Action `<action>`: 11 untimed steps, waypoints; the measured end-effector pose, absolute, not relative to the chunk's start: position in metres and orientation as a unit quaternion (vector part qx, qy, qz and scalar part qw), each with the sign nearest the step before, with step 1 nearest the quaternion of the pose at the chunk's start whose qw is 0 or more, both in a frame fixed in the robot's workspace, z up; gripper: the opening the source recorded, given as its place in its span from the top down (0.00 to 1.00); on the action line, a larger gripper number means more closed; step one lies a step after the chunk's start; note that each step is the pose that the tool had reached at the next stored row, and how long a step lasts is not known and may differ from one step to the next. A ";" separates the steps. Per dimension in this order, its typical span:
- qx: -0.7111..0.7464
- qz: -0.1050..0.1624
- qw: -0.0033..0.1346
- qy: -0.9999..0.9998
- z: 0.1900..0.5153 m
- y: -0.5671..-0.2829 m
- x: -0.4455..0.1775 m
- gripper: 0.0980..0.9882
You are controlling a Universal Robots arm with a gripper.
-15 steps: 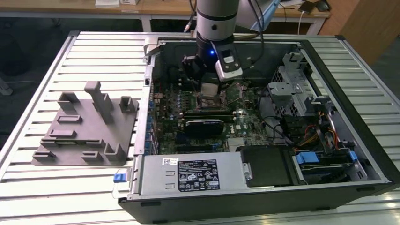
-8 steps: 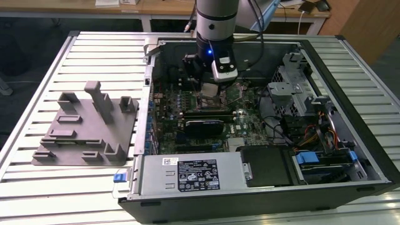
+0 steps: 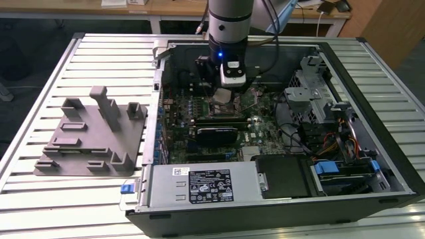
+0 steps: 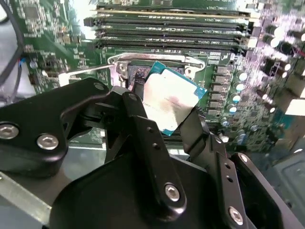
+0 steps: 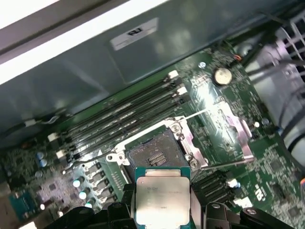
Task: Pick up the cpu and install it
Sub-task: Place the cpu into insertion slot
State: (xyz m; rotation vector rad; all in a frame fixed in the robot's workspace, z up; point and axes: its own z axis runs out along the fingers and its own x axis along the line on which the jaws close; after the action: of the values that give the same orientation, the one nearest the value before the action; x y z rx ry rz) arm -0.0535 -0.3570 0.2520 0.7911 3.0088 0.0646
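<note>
Slatted metal tabletop (image 3: 47, 199) carries one open computer case (image 3: 391, 164), with a single robot arm (image 3: 229, 20) reaching down into it. One cpu (image 4: 169, 102), silver-topped with a thin green rim, is clamped between the two black fingers (image 4: 143, 129) of the gripper (image 4: 167, 114), which grip it by opposite edges and hold it off the board. It hangs just beside and above the one open socket (image 5: 152, 155), whose dark, bare contact field shows in the first wrist view along with the chip's full square face (image 5: 162, 200). The second wrist view shows the chip turned at an angle, covering part of the socket frame (image 4: 136, 74).

A hinged retention plate (image 5: 233, 129) stands swung open next to the socket. Four long memory slots (image 4: 167, 33) run parallel just beyond it. One round coin battery (image 5: 221, 75) sits further out on the green motherboard (image 3: 262, 104).

In the exterior view the gripper (image 3: 226, 88) and chip (image 3: 222, 94) hover over the board's middle, and one grey fixture block (image 3: 93, 134) rests on the slats, well apart, at the exterior view's left.
</note>
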 end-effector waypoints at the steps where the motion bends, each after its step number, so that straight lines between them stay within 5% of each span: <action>1: 0.263 0.021 0.015 0.965 0.252 -0.357 -0.053 0.50; 11: 0.350 0.019 0.017 0.937 0.252 -0.357 -0.053 0.50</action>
State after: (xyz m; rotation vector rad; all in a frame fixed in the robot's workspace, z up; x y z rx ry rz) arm -0.0535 -0.3570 0.2516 1.0868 2.9108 0.0597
